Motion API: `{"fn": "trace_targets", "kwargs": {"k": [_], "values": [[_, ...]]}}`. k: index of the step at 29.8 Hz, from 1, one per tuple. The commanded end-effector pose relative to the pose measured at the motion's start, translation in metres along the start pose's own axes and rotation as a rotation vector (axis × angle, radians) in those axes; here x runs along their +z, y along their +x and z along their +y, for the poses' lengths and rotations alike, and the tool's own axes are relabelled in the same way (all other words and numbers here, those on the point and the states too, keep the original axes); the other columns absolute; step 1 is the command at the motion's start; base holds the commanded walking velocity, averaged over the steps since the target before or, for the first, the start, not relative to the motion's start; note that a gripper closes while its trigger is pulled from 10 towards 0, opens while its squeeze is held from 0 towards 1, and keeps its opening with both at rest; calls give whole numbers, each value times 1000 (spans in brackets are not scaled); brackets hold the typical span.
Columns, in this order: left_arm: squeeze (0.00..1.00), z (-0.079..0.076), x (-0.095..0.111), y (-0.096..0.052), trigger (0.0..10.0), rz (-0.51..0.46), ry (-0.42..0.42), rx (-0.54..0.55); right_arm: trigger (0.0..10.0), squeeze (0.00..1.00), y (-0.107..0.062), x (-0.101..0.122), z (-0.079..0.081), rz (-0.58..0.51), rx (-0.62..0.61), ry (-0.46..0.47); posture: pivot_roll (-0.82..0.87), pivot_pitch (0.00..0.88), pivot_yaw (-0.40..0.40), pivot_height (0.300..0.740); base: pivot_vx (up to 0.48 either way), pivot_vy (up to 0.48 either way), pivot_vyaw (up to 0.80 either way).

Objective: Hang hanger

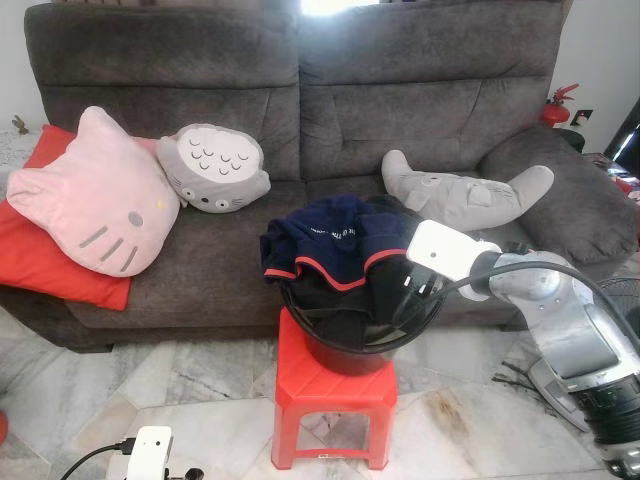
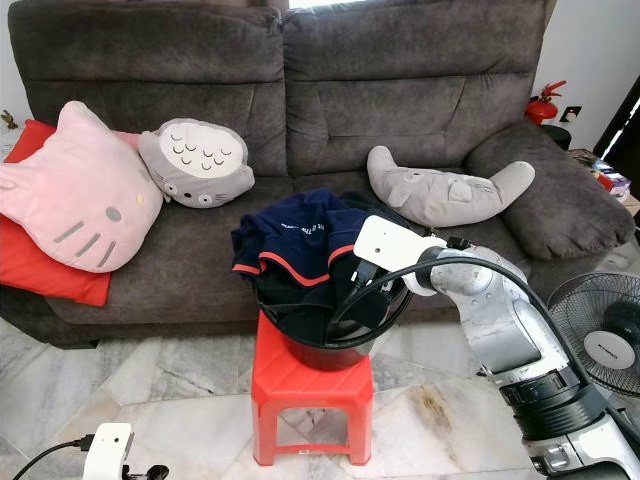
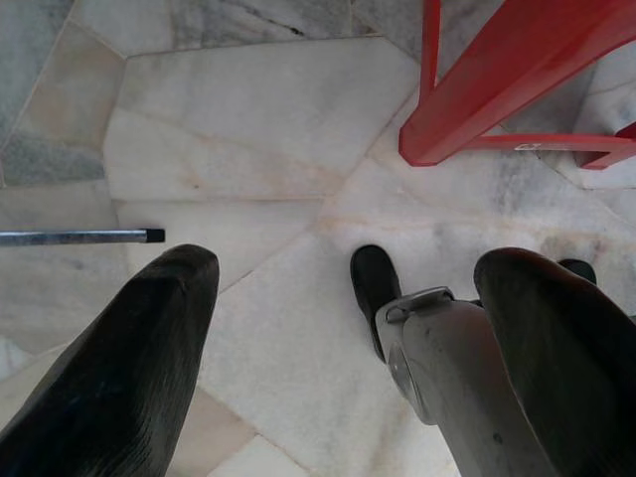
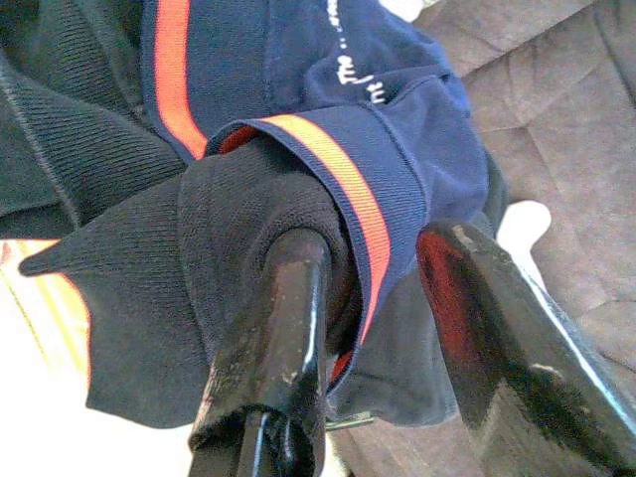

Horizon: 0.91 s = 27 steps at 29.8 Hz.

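Note:
A black bucket (image 1: 345, 352) stands on a red plastic stool (image 1: 335, 392) in front of the sofa. A navy garment (image 1: 325, 238) with red-orange trim and a black knit garment (image 4: 129, 298) are heaped in it and spill over the rim. My right gripper (image 1: 410, 295) reaches down into the bucket from the right. Its fingers (image 4: 288, 308) are open, with the navy striped hem (image 4: 343, 179) and a fold of black fabric lying between them. My left gripper (image 3: 353, 260) hangs low over the marble floor, left of the stool, open and holding nothing.
A grey sofa (image 1: 300, 90) behind the stool carries a pink cat cushion (image 1: 95, 195), a grey owl cushion (image 1: 212, 168), a grey plush (image 1: 465, 195) and a red pillow (image 1: 40, 255). A fan (image 2: 610, 340) stands at right. A thin metal rod (image 3: 79, 237) lies on the floor.

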<state>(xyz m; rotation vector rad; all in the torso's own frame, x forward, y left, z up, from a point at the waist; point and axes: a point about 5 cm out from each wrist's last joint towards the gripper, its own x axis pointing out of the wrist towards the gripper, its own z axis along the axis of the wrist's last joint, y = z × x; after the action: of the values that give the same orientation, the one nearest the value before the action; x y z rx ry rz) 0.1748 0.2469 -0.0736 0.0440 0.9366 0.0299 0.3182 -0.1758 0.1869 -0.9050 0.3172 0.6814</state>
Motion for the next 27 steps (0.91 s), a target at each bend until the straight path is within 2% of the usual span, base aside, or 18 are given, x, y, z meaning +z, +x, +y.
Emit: {"fn": "trace_targets", "kwargs": {"k": [1, 5, 11, 13, 17, 20, 25, 27], "values": [[0, 3, -4, -1, 10000, 27, 6, 4, 10000, 0, -1, -5, 6, 35, 33, -13, -228, 0, 20, 740, 0, 0, 0], [0, 3, -3, -1, 10000, 28, 7, 3, 10000, 0, -1, -14, 24, 84, 150, -42, -226, 0, 20, 740, 0, 0, 0], [0, 2, -3, -1, 10000, 28, 9, 0, 10000, 0, -3, -13, 30, 79, 199, -44, -227, 0, 20, 740, 0, 0, 0], [0, 2, -3, -1, 10000, 28, 8, 0, 10000, 0, -2, -13, 26, 80, 165, -50, -228, 0, 20, 740, 0, 0, 0], [0, 2, -3, -1, 10000, 27, 7, -1, 10000, 0, -1, -3, 0, 46, -16, -54, -227, 0, 19, 740, 0, 0, 0], [0, 2, -3, -1, 10000, 26, 4, 1, 10000, 0, -4, 5, -8, 13, -86, -53, -224, 0, 17, 740, 0, 0, 0], [0, 2, -3, -1, 10000, 26, 2, 2, 10000, 0, -9, 9, -12, 4, -142, -38, -223, 0, 17, 740, 0, 0, 0], [0, 2, -3, -1, 10000, 27, 2, 1, 10000, 0, -14, 10, -8, -4, -167, -8, -229, 0, 17, 740, 0, 0, 0]]}}
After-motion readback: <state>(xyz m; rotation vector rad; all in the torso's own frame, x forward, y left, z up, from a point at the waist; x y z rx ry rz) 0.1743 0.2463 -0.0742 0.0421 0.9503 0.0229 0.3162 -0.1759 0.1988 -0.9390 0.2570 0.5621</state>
